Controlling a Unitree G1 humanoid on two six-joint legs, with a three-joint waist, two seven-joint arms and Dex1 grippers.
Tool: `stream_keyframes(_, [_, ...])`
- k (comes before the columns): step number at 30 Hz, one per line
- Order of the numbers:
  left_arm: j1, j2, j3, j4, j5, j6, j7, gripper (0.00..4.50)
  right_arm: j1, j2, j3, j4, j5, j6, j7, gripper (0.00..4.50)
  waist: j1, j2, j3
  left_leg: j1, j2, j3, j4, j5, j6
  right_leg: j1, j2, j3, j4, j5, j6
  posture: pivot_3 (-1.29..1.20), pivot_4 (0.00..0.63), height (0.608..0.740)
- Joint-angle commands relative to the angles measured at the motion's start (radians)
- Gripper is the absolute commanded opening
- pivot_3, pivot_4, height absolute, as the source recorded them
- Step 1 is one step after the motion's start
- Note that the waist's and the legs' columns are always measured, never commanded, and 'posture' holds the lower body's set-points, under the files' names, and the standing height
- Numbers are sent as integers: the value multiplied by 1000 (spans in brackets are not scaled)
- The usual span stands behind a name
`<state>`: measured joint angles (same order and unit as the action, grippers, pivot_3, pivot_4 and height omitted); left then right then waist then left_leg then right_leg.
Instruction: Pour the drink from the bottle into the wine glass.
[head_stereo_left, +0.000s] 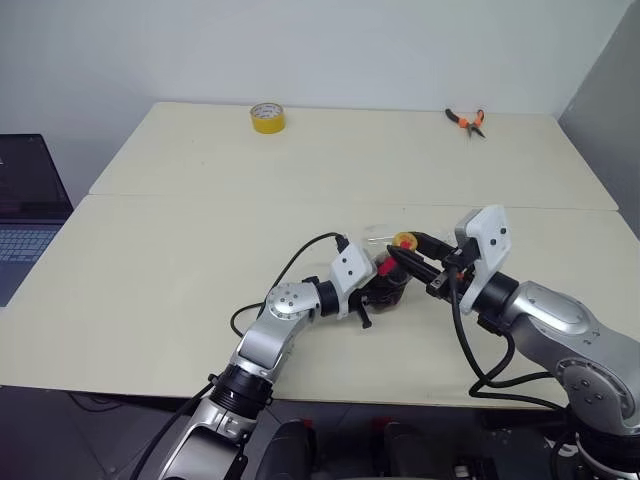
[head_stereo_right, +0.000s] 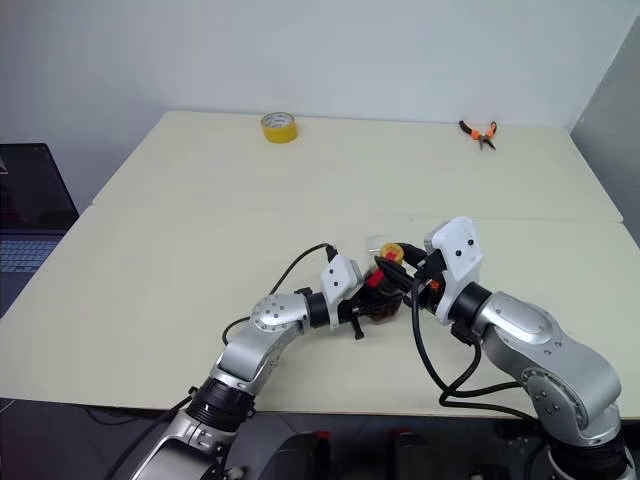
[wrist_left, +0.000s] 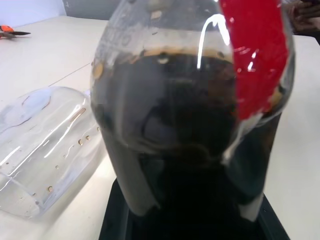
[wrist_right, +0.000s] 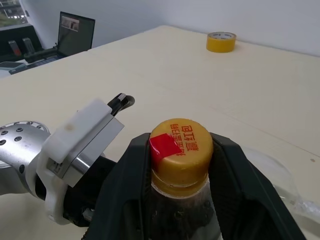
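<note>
Bottle (head_stereo_left: 389, 285) clamped in left gripper (head_stereo_left: 380, 290) — cap (yellow) (wrist_right: 181, 149) between right gripper (wrist_right: 181, 165) fingers, touching.

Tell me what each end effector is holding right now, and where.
The left end effector grips the bottle around its body. The right end effector sits around the cap; a firm grip there cannot be told.

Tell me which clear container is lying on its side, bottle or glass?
The wine glass: it lies tipped over on the table beside the bottle, which stands upright, holding dark drink, still wearing its yellow cap.
</note>
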<state>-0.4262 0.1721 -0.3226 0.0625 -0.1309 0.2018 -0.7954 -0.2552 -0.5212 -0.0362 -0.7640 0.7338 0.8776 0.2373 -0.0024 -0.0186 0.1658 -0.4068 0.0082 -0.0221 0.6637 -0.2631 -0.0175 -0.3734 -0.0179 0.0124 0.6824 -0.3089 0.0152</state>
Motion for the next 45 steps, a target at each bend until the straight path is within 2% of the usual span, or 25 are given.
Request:
stream_keyframes(1, [-17,-6,1,-45,-7,-34,-3,756,-1,49,-45,-17,50,-44,5,1263,0,0,0,0,0,0,0,0,0,0,0,0,0,0,0,0,150,740])
stream_keyframes(5, [-18,-6,3,-45,-7,-36,-5,755,9,139,-75,-11,122,-67,4,1263,0,0,0,0,0,0,0,0,0,0,0,0,0,0,0,0,150,740])
stream_keyframes(10, [-17,-5,4,-48,-6,-35,-6,747,13,199,-80,-10,139,-80,-15,1255,0,0,0,0,0,0,0,0,0,0,0,0,0,0,0,0,150,740])
stream_keyframes(12, [-17,-5,4,-49,-6,-35,-6,747,12,194,-67,-12,89,-96,-29,1225,-1,0,0,0,0,0,0,0,0,0,0,0,0,0,0,0,150,740])
stream_keyframes(16, [-17,-4,3,-51,-8,-34,-4,746,12,149,-36,-2,-136,-210,-75,1222,-1,0,0,0,0,0,0,0,0,0,0,0,0,0,0,0,150,740])
stream_keyframes(19, [-16,-5,2,-54,-9,-33,-2,746,39,130,-59,8,-230,-283,-86,1221,0,0,0,0,0,0,0,0,0,0,0,0,0,0,0,0,150,740])
stream_keyframes(22, [-14,-6,4,-54,-10,-32,2,746,117,111,-157,33,-265,-318,-85,1221,3,0,0,0,0,0,-1,0,0,0,0,0,0,0,0,0,150,740])
stream_keyframes(26, [-16,-14,12,-50,-16,-34,7,746,308,57,-231,115,-374,-392,-47,1220,4,0,0,0,-1,0,0,0,0,1,-1,0,0,0,0,0,150,740])
stream_keyframes(31, [-17,-24,13,-59,-34,-26,-2,746,420,101,-261,243,-439,-453,-75,1220,-4,2,-1,3,0,2,-2,0,0,0,1,2,1,0,0,0,150,740])
stream_keyframes(38, [-18,-24,9,-66,-42,-22,-23,746,417,180,-257,374,-450,-496,-75,1220,-4,3,-2,5,1,4,-2,0,0,1,2,4,2,0,0,0,150,740])
stream_keyframes(45, [-17,-23,7,-75,-45,-18,-30,746,405,215,-245,499,-462,-536,-56,3614,-4,3,-2,5,1,5,-2,0,0,2,2,5,1,0,0,0,150,740])
